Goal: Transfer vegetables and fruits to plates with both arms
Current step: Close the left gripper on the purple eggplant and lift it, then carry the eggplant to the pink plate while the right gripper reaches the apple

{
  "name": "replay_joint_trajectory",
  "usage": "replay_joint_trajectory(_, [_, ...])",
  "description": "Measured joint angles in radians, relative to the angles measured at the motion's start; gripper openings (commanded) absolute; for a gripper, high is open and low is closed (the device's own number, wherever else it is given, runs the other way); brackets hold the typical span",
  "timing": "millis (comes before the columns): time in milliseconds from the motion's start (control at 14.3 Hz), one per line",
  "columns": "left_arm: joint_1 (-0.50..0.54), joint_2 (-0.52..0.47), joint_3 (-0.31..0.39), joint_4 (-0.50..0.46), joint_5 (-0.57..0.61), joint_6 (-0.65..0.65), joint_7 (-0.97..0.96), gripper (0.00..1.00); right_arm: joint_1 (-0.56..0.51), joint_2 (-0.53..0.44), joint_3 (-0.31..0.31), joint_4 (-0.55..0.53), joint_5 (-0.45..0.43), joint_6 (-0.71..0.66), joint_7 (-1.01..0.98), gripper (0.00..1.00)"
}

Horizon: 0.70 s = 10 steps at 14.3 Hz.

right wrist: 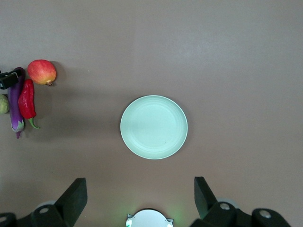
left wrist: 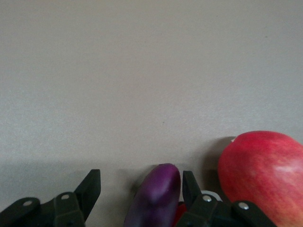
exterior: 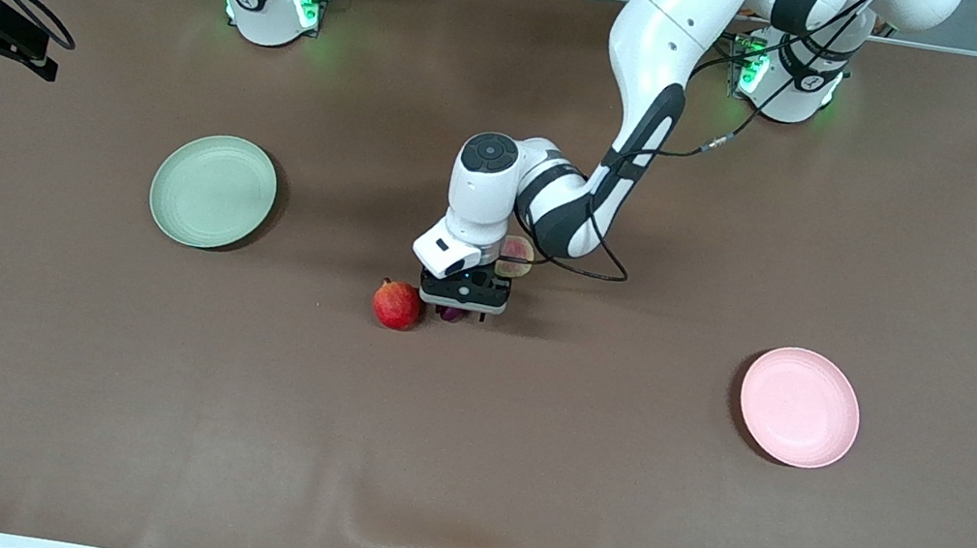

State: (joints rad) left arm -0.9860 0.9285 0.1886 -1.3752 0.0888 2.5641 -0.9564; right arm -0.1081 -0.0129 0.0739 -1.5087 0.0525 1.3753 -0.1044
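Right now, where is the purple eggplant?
The eggplant lies mid-table between the open fingers of the left gripper, beside the chili and the pomegranate.

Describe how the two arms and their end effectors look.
Both arms are glossy white with black joint bands and green-lit bases. The left arm has a black cable looping along it. The left end effector and right end effector have matte black fingers with small silver screws.

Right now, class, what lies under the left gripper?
The left gripper is open around the tip of the eggplant, with a sliver of chili pepper beside it and the red fruit alongside. The eggplant's remaining length is covered there.
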Motion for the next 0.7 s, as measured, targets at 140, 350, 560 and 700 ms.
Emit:
replay_joint_trajectory(140, [0.0,0.004,-0.004,-0.008,0.0,-0.001,-0.003,0.62,0.0,0.0,0.0,0.0,0.0,0.0,0.0,1.0])
replay_joint_trajectory(350, [-0.002,0.008,-0.012,-0.018,-0.001,-0.018,-0.008,0.11,0.0,0.0,0.0,0.0,0.0,0.0,0.0,1.0])
replay_joint_trajectory(560, [-0.004,0.008,-0.014,-0.012,-0.027,-0.041,-0.011,0.0,0.0,0.0,0.0,0.0,-0.008,0.0,0.0,1.0])
replay_joint_trajectory(700, [-0.004,0.006,-0.014,-0.01,-0.051,-0.043,-0.011,0.0,0.0,0.012,0.0,-0.001,-0.011,-0.001,0.0,1.0])
